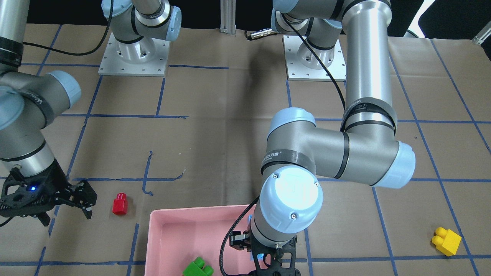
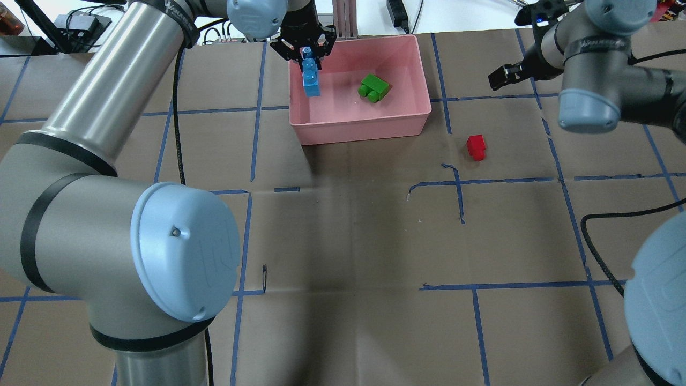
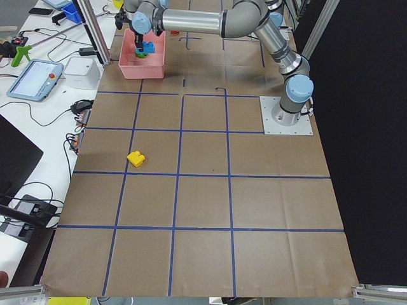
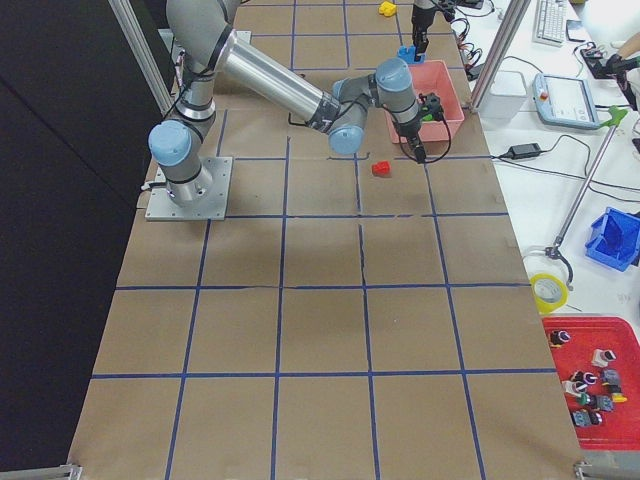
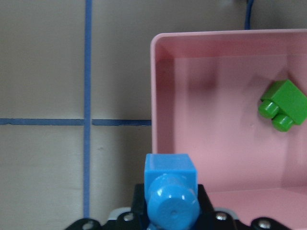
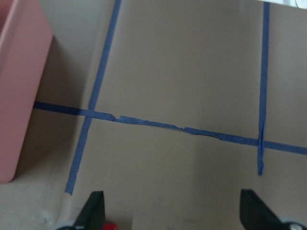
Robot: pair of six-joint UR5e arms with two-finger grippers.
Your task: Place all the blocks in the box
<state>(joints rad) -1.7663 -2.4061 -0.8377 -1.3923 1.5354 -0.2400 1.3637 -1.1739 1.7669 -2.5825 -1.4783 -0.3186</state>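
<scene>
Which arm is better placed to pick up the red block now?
Right. Its open tool hangs beside the red block; the left tool is shut on the blue block at the box.

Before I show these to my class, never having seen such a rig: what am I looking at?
Two robot arms stand bolted to a paper-covered table. Four pictures come from fixed cameras: facing the robot, over its shoulders, and at each table end. Two come from wrist cameras. The left gripper holds a light-blue block over the pink box, near one wall. A green block lies inside. The red block and yellow block lie on the table. The right gripper, open and empty, is near the red one.
</scene>
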